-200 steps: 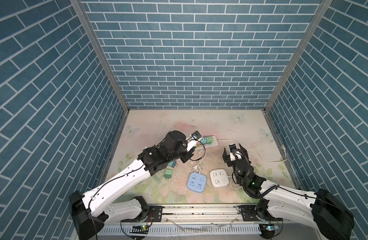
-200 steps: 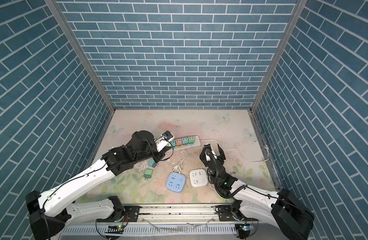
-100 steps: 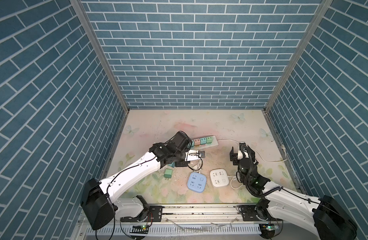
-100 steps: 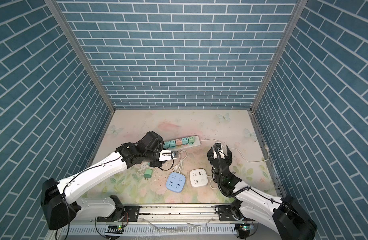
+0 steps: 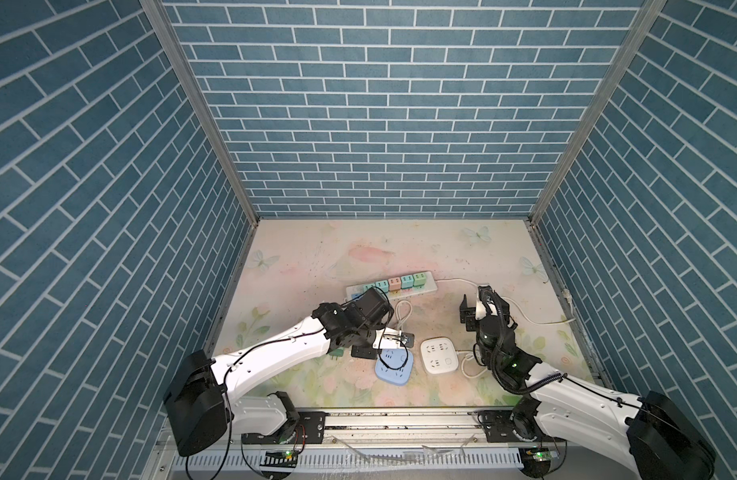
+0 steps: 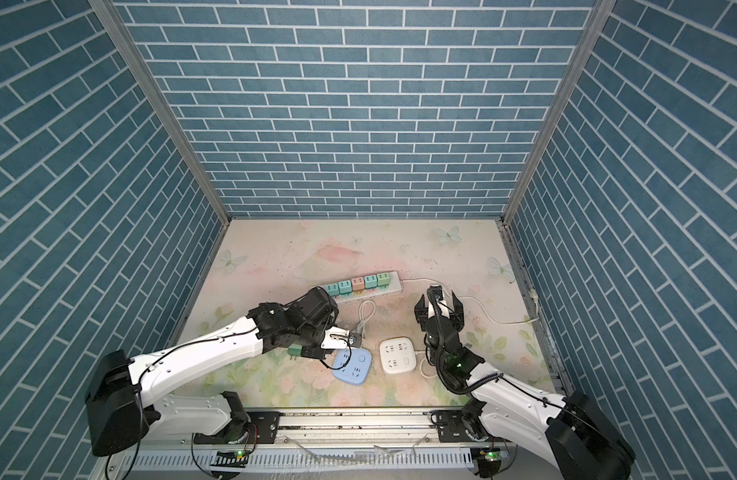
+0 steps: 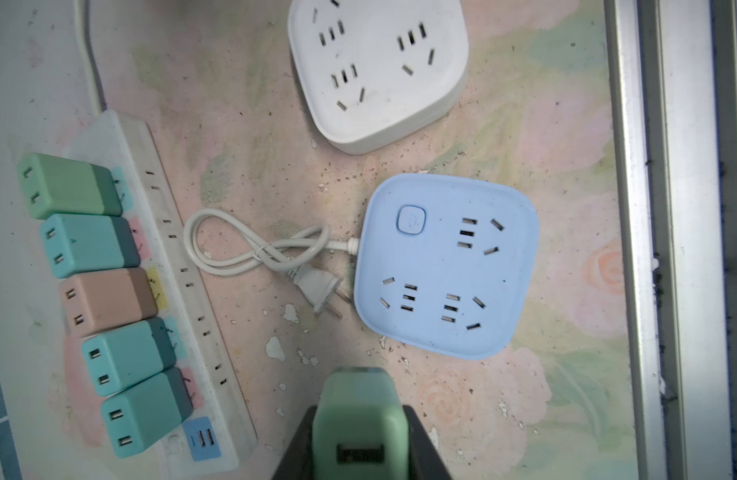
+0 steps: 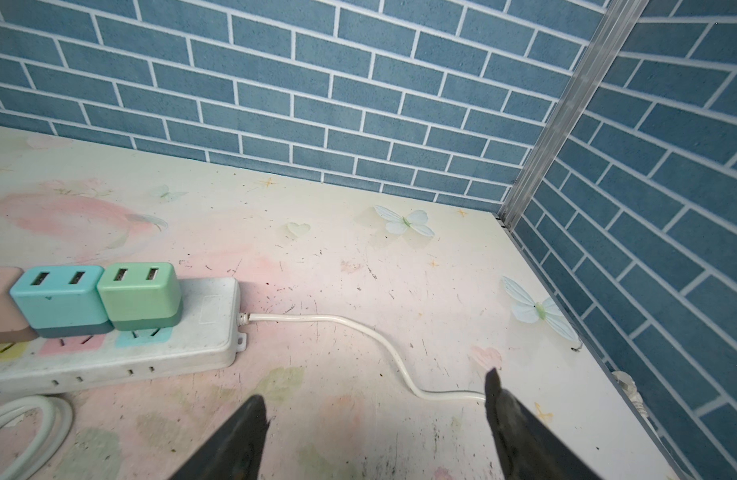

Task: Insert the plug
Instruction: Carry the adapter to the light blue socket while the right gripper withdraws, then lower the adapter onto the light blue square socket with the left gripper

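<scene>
Here the left pincer (image 7: 360, 453) is clamped on a green USB charger plug (image 7: 360, 411), holding it over the surface (image 7: 545, 124) just beside the blue socket cube (image 7: 446, 266). The white socket cube (image 7: 379, 70) lies beyond. The right pincer (image 8: 375, 419) stands spread and empty near the power strip (image 8: 184, 349) and its cord (image 8: 358, 328).

Left tool (image 7: 360, 411) with green plug (image 7: 360, 386) | swung from far power strip (image 7: 192, 299) to blue socket (image 7: 441, 257) | right tool (image 8: 374, 384) edged right
</scene>
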`<state>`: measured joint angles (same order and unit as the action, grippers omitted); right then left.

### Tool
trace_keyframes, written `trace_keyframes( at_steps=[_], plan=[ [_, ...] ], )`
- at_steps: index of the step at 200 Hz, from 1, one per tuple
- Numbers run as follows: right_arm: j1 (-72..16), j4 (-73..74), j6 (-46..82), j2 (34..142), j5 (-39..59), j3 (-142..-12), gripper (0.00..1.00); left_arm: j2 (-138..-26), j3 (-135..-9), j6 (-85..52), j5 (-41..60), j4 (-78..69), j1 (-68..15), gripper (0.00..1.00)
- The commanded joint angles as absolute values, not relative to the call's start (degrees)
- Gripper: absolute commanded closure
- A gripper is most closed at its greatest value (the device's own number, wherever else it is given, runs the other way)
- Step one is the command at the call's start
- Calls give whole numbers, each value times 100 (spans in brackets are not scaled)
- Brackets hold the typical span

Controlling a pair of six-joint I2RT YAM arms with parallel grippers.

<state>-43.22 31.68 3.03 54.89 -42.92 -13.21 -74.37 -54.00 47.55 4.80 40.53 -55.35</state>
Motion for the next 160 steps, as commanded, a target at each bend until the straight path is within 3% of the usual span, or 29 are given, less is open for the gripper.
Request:
trace_keyframes(
  at_steps=[1,111,160],
  plan=[
    [-4297,3181,475,5544,-4271,-1310,16,-7686,-5362,4650,95,4327,-5879,100],
    [-4288,3094,475,5428,-4096,-1259,17,-7698,-5262,4691,235,4044,-5692,100],
    [-4284,3155,448,5527,-4113,-1300,17,-7770,-5467,4563,893,4013,-5677,100]
  ],
)
